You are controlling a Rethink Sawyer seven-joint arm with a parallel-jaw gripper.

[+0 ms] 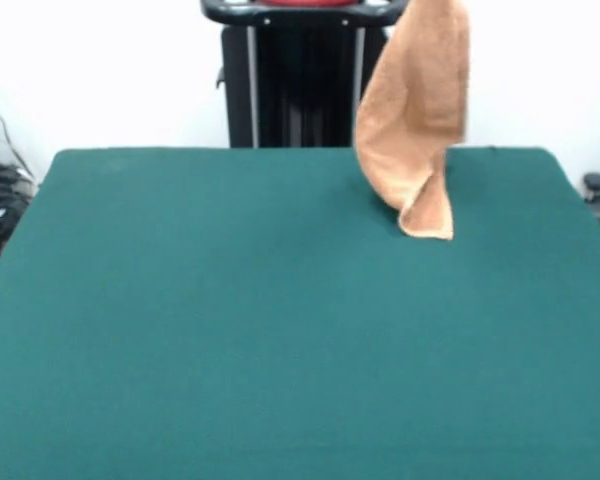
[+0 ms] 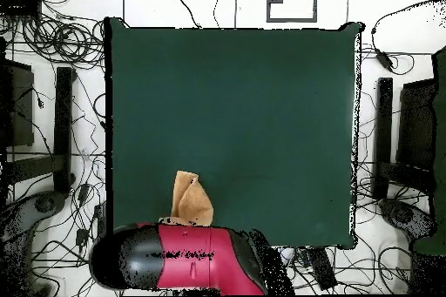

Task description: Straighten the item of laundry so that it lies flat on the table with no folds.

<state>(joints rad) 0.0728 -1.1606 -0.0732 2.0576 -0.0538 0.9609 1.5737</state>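
Above table [image 1: 230,330], towel [image 1: 415,110] hanging, folded

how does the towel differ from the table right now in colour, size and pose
The towel is peach-orange; the table is dark green. The towel is small, while the table is far larger. The towel hangs lifted and folded on itself, its lower end low over the table's edge by the robot, whereas the table lies flat and level. Both have a soft, cloth-like surface.
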